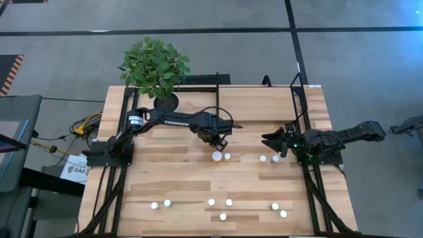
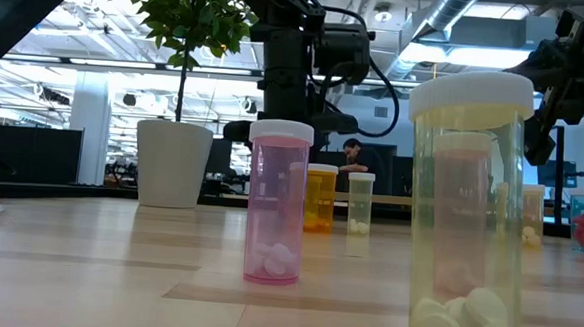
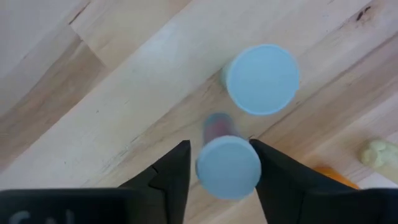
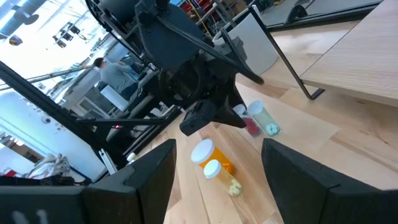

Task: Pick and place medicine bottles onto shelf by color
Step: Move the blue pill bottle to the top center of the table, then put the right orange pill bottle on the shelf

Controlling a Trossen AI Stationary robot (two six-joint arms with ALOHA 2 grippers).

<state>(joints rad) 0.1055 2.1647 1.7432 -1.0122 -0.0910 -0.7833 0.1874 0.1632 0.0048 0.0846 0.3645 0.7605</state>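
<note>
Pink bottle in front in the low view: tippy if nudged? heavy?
The pink bottle stands tall on a narrow base, so a push near its white cap would probably topple it, and then it could roll. Only a few pills lie at the bottom, so it is likely light.

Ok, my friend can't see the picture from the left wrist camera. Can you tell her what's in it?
Looking down, the left gripper has its two dark fingers on either side of a white-capped bottle. A second white-capped bottle stands just beyond it on the pale wooden table.
</note>
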